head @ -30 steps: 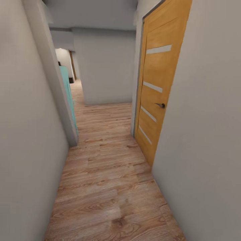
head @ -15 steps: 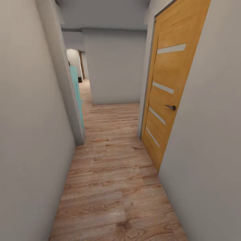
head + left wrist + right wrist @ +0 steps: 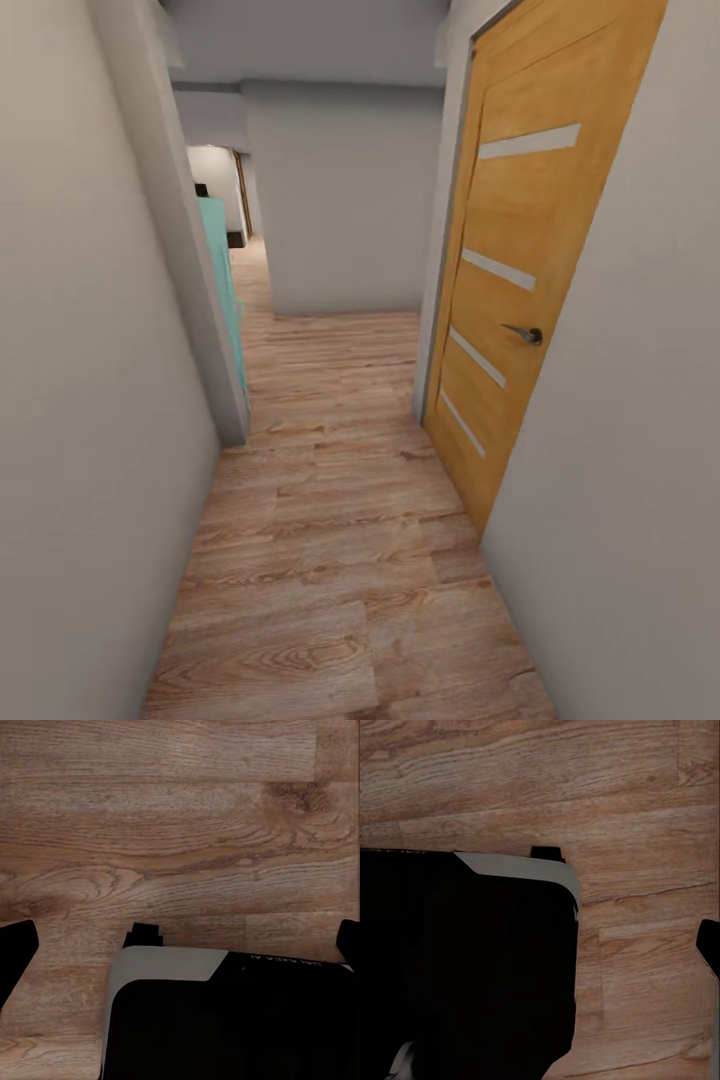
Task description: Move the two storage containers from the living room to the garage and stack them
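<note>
Looking down a narrow corridor, I see wood plank floor (image 3: 330, 540) between pale walls (image 3: 90, 400); an orange-brown door (image 3: 510, 300) with a dark handle (image 3: 527, 334) stands on the right, a turquoise panel (image 3: 222, 275) further off on the left; both wrist cameras face planks over the robot's dark base (image 3: 225, 1020); I cannot tell either gripper's opening; no containers visible to me.

Robot base (image 3: 225, 1020): black, boxy body with rounded corners, light grey bevelled band along its upper edge, small black tab projecting there, faint illegible white lettering on the black edge beside the band; black finger tips (image 3: 15, 952) at frame edges.
</note>
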Robot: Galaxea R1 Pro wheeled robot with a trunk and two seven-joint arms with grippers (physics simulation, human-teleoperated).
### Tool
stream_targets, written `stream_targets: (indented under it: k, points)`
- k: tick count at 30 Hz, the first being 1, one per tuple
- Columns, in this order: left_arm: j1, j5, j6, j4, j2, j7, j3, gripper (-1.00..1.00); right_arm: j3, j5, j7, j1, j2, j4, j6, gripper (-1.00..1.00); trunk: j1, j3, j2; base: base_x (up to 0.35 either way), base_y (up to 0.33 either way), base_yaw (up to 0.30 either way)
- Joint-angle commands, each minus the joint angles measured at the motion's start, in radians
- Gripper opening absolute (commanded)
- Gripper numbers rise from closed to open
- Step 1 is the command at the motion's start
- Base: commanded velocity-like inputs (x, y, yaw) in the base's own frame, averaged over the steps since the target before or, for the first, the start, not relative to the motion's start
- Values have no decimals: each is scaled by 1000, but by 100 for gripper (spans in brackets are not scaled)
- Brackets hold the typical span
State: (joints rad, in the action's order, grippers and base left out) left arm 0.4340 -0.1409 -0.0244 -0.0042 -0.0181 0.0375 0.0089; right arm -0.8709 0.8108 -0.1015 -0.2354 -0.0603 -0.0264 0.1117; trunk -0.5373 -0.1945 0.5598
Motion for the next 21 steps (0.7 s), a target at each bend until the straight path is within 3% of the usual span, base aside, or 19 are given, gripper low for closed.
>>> stream_targets:
  k: [1, 21]
  points:
    - [0, -9, -2, 0, 0, 4, 0, 100, -8, 7, -1, -1, -1, -3, 4, 100, -1, -2, 1, 321, 0, 0]
    - [1, -9, -3, 0, 0, 4, 1, 100, -8, 10, 0, -1, 1, -3, 3, 100, -1, -2, 1, 321, 0, 0]
